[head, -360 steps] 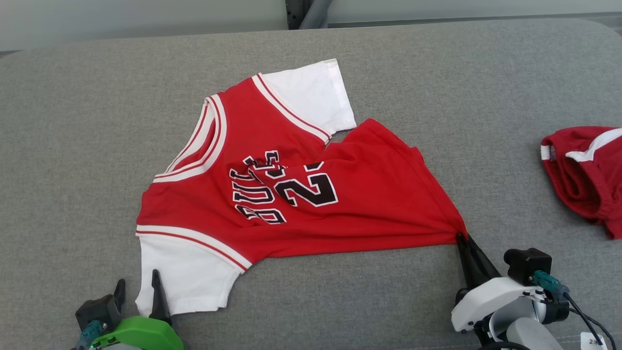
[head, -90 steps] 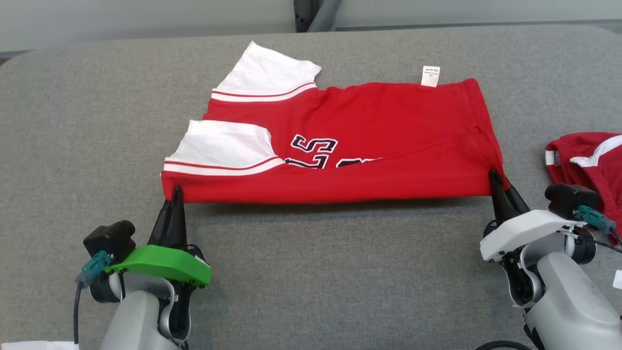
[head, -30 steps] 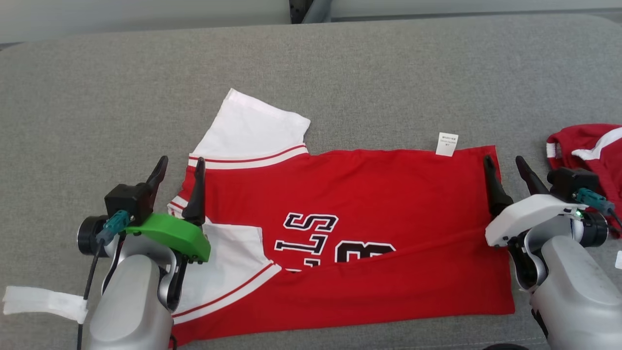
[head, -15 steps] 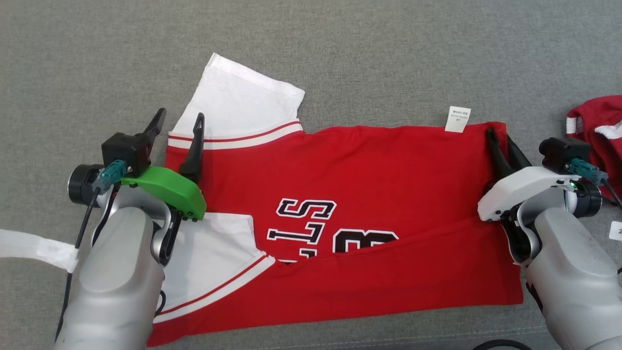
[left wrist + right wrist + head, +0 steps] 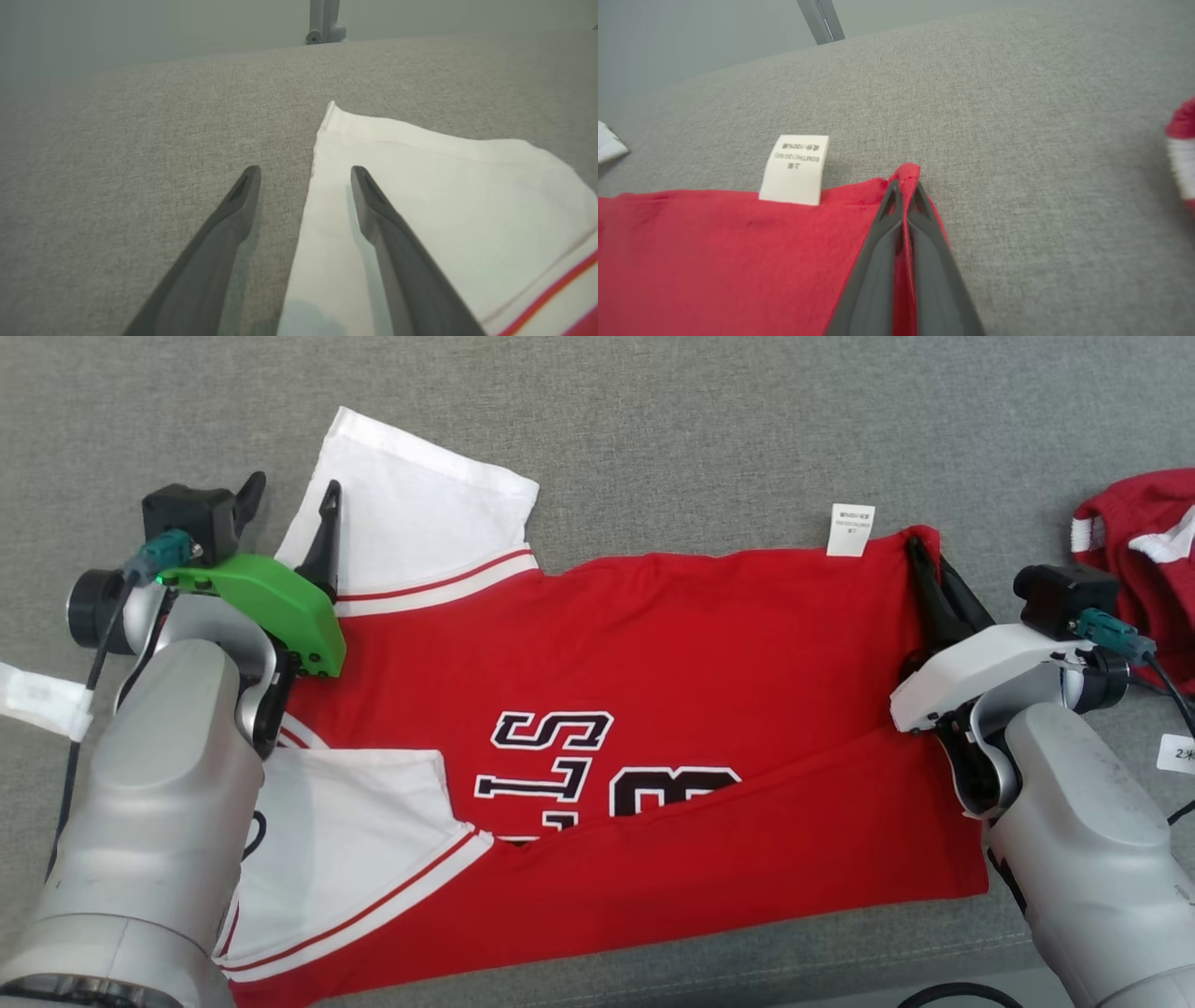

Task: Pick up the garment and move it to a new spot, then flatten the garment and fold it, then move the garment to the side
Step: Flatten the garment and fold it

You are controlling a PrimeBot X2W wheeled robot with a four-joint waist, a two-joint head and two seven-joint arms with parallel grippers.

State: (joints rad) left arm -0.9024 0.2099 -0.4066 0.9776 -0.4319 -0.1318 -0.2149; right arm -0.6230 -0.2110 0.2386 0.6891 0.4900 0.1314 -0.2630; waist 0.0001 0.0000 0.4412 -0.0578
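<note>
Lying crosswise, garment (image 5: 709, 653), sleeves (image 5: 411, 523) left, hem (image 5: 966, 863) right

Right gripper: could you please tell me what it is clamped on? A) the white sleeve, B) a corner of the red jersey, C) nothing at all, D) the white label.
B: the right wrist view shows the right gripper shut with a corner of the red jersey pinched between its fingers, the white label lying beside it.
</note>
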